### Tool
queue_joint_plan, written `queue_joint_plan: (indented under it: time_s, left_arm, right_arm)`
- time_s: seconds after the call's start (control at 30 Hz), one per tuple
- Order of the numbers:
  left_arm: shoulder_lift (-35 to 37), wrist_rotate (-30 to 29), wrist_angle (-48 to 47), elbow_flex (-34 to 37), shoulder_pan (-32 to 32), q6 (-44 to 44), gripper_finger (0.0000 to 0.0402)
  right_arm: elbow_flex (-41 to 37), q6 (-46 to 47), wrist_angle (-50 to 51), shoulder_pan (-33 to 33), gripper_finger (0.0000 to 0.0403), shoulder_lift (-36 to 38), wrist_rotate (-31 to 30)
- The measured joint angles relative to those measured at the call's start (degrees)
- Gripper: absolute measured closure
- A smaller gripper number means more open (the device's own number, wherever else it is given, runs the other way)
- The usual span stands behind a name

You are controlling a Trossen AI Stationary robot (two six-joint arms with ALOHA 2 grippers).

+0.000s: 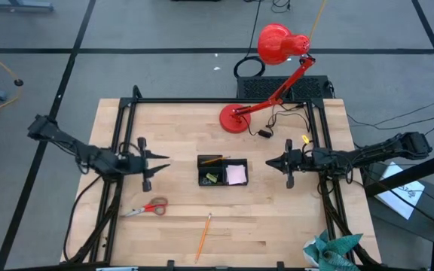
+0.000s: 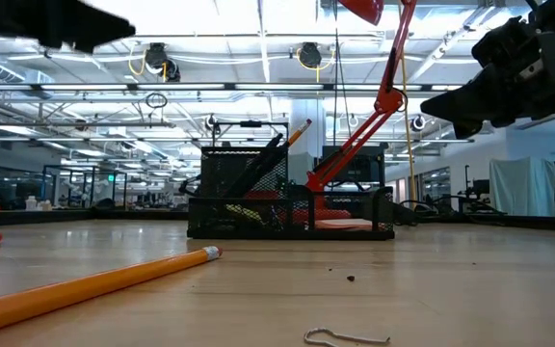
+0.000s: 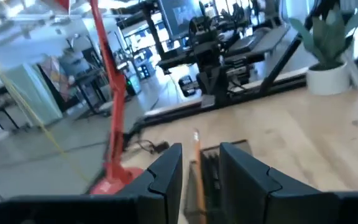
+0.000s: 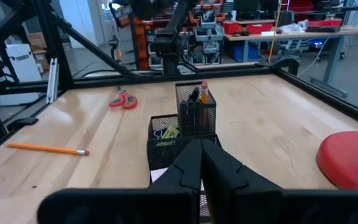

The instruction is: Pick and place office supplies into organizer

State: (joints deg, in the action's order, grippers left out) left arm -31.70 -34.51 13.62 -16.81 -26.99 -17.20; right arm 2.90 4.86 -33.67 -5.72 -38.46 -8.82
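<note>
The black mesh organizer (image 1: pixel 222 172) stands at the table's middle, also in the low view (image 2: pixel 287 202) and the right wrist view (image 4: pixel 182 134). It holds an orange pencil (image 1: pixel 213 159), a pale pink sticky-note pad (image 1: pixel 236 174) and yellow-green bits (image 1: pixel 212 178). Red-handled scissors (image 1: pixel 148 208) and a loose orange pencil (image 1: pixel 203 237) lie flat on the table nearer the front. My left gripper (image 1: pixel 164 162) hovers left of the organizer with a narrow gap between its fingers (image 3: pixel 201 162), empty. My right gripper (image 1: pixel 270 162) hovers right of the organizer, shut and empty (image 4: pixel 201 149).
A red desk lamp (image 1: pixel 233 119) stands on its base at the back, its cable running to a small black switch on the table. A potted plant stands at the front right corner. A paper clip (image 2: pixel 345 337) lies near the front edge.
</note>
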Motion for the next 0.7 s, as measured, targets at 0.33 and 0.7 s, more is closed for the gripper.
queue_joint_plan:
  time_s: [0.33,0.7]
  left_arm:
    - [-7.11,4.49,9.45,8.64,-1.03,17.56,0.0287]
    - [-20.31,2.57,26.21,8.08,-0.98,11.64,0.0286]
  right_arm:
    - [-0.01,-0.09,0.06,0.00,0.0401,0.00,-0.04]
    - [0.00,-1.38,0.09,0.00,0.0401,-0.02,-0.04]
